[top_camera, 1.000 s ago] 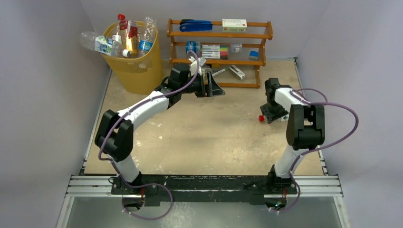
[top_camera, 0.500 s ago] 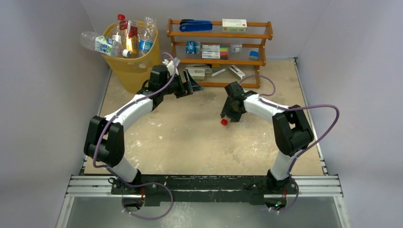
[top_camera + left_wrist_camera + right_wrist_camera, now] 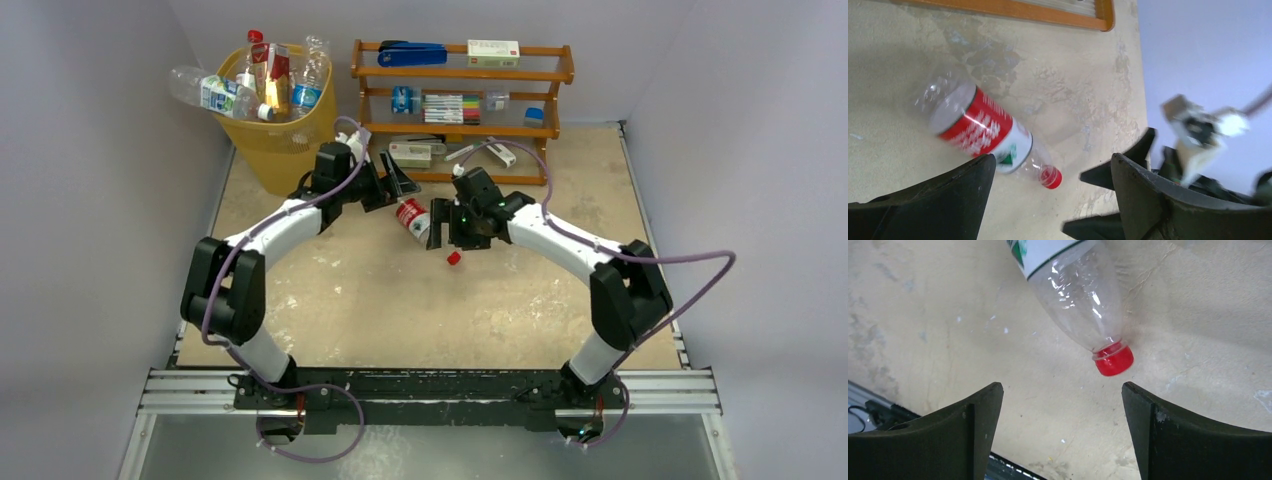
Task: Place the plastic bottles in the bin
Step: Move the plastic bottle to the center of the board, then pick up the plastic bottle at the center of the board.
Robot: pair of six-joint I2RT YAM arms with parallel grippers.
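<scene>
Here, one plastic bottle (image 3: 411, 214) lies on its side on the counter (image 3: 400, 320) in the middle of the overhead view, well apart from the bin (image 3: 285, 150) in the upper left of that frame. It sits between the two arms. The left gripper (image 3: 398, 183) is just above and left of it, and the right gripper (image 3: 437, 226) is over its neck end.

Both sets of jaws are spread wide and pinch nothing. In the right wrist view the clear neck and red cap (image 3: 1113, 360) show in the gap between the fingers with bare counter on either side, so the bottle rests on the counter alone.

This placing reads as a hand-over spot. The left arm is the one nearer the bin, and the bottle lies within its reach. In the left wrist view that gripper's open jaws frame the cap end, probably ready to take the bottle next.

The bin holds several bottles (image 3: 268, 78) crowded above its rim, and one clear bottle (image 3: 203, 90) hangs over its left edge. Little room is left, so a drop there would need care.

The label is a red wrap with white script, then a white band with a small green mark. The script is too blurred to read. Labels on the binned bottles are too small to make out.
</scene>
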